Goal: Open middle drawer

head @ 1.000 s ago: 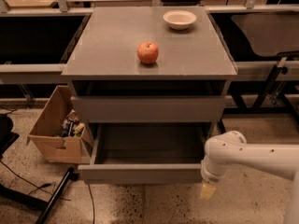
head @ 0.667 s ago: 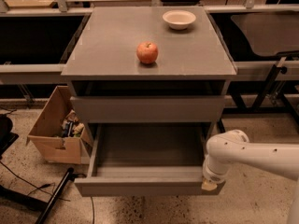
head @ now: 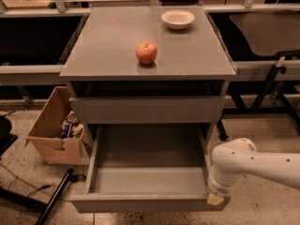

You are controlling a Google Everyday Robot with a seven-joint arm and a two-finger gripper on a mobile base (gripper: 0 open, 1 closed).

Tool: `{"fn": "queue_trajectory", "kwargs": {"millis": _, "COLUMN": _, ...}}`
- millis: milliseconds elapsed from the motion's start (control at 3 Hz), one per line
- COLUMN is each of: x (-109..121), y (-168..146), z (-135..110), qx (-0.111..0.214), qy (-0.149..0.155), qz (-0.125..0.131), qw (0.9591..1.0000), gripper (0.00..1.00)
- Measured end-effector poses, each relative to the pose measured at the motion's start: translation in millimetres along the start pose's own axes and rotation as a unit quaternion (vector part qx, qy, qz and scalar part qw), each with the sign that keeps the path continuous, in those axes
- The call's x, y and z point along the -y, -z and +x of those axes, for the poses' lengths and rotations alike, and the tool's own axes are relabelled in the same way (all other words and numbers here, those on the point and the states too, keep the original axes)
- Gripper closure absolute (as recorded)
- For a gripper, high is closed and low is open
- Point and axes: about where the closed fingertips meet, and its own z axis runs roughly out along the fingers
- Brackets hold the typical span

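The middle drawer (head: 149,203) is a wide, shallow grey drawer with a plain flat front. It stands pulled far out of the grey cabinet toward the camera, and its grey inside shows bare. Above it the upper grey front (head: 146,109) sits nearly flush with the cabinet. The lowest front is hidden under the open drawer. My gripper (head: 216,198) is at the end of the white arm (head: 258,163), at the right end of the open drawer's front, against its corner.
A red apple (head: 146,53) and a white bowl (head: 177,18) sit on the cabinet top (head: 103,46). An open cardboard box (head: 49,137) with clutter stands on the floor to the left. A black bar (head: 52,199) lies by the drawer's left front corner. Metal frames flank the cabinet.
The middle drawer has slid further out toward the camera. My gripper and arm have moved with its right front corner.
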Motion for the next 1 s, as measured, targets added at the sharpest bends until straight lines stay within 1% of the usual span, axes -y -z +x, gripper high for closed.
{"fn": "queue_trajectory", "kwargs": {"millis": 333, "x": 0, "y": 0, "z": 0, "qx": 0.000, "qy": 0.000, "qz": 0.000, "qw": 1.0000, "gripper": 1.00}}
{"fn": "queue_trajectory", "kwargs": {"millis": 667, "x": -21, "y": 1, "z": 16, "qx": -0.007, "qy": -0.017, "qz": -0.010, "qw": 0.9998, "gripper": 1.00}}
{"fn": "queue_trajectory", "kwargs": {"millis": 1000, "x": -21, "y": 1, "z": 14, "qx": -0.007, "qy": -0.017, "qz": -0.010, "qw": 0.9998, "gripper": 1.00}}
